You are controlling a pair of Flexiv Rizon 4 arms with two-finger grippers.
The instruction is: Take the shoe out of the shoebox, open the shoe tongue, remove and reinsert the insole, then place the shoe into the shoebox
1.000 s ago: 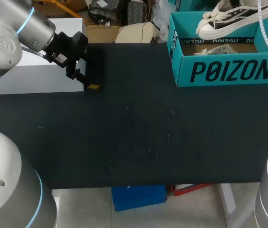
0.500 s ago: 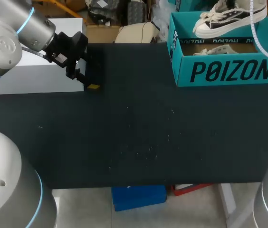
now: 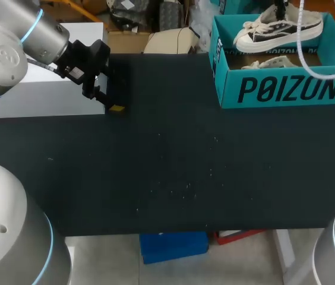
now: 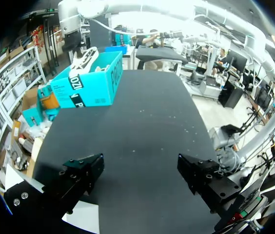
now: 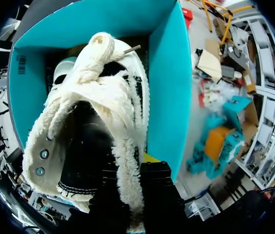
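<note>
A black-and-white sneaker (image 3: 277, 29) with a fleece lining hangs over the open teal shoebox (image 3: 286, 89) at the table's far right. In the right wrist view my right gripper (image 5: 136, 195) is shut on the fleecy side edge of the sneaker's opening, with the shoebox's inner wall (image 5: 166, 73) below it. A second sneaker (image 3: 272, 61) lies inside the box. My left gripper (image 3: 105, 98) stands open and empty at the far left of the table. In its own view the left gripper (image 4: 142, 178) looks across the mat toward the shoebox (image 4: 86, 85).
A white box (image 3: 49, 89) sits at the far left, right beside my left gripper. A white cable (image 3: 310, 59) loops down from my right arm over the shoebox. The black mat (image 3: 173, 166) covers the table between the arms.
My right arm has carried the sneaker leftward and lower, so it now hangs just over the shoebox. The left arm has not moved.
</note>
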